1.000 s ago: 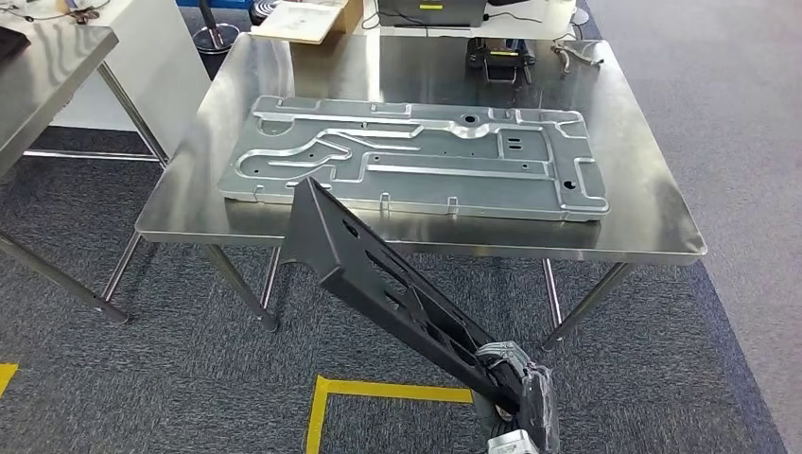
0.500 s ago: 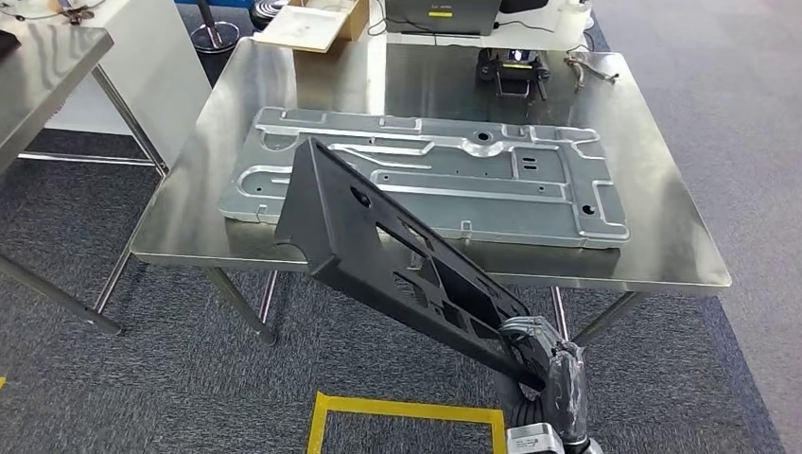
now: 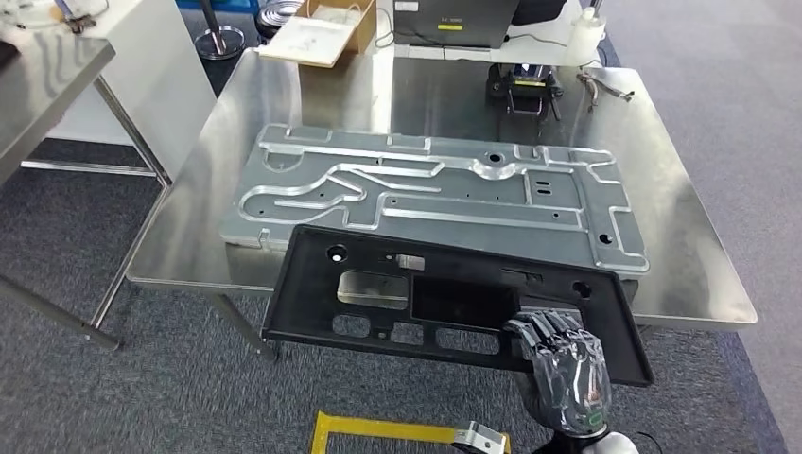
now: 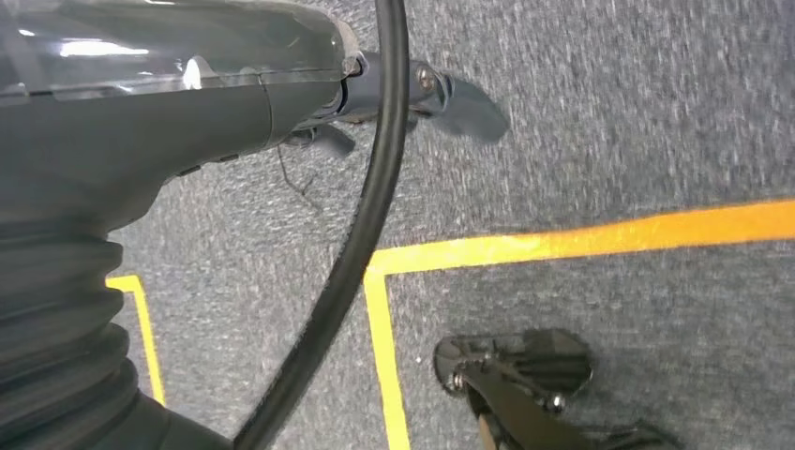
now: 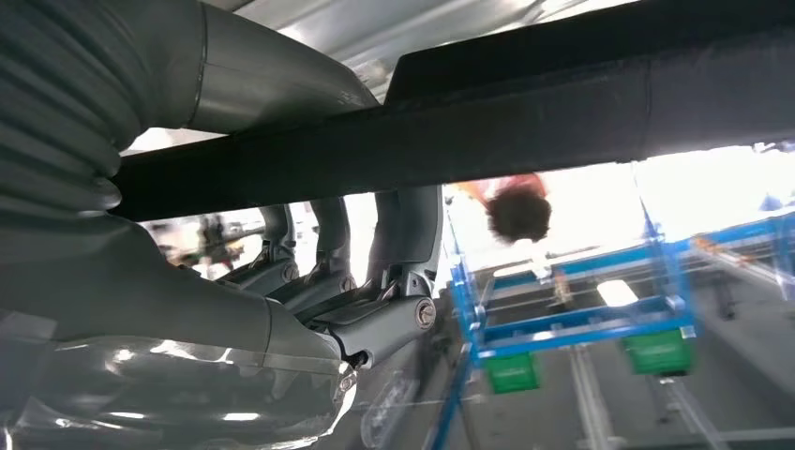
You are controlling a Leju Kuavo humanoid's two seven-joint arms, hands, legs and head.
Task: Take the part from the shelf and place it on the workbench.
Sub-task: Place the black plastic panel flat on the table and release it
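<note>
Carry step, near its end: your right hand [image 3: 566, 367] grips the black plastic panel [image 3: 444, 301] by its near long edge, fingers wrapped over the rim, thumb side under it as the right wrist view shows [image 5: 309, 281]. The panel lies roughly flat, held in the air at the front edge of the steel workbench [image 3: 700, 255]; its far edge overlaps the bench's front lip, the rest hangs out over the carpet. It is not yet set down. Just beyond it on the bench lies a large stamped metal plate [image 3: 435, 189], covering most of the middle. At the bench's far edge sit a cardboard box [image 3: 326, 28] and a small black device [image 3: 520, 80]. Left hand [image 4: 394, 94] hangs over the floor by yellow floor tape [image 4: 562, 242]; whether its fingers are spread or curled, you cannot tell. Next, as I judge it: push the panel forward over the bench, lower it, then release. Free bench is scarce beside the plate, so the panel likely lands on or against it; watch for tipping off the front lip.
</note>
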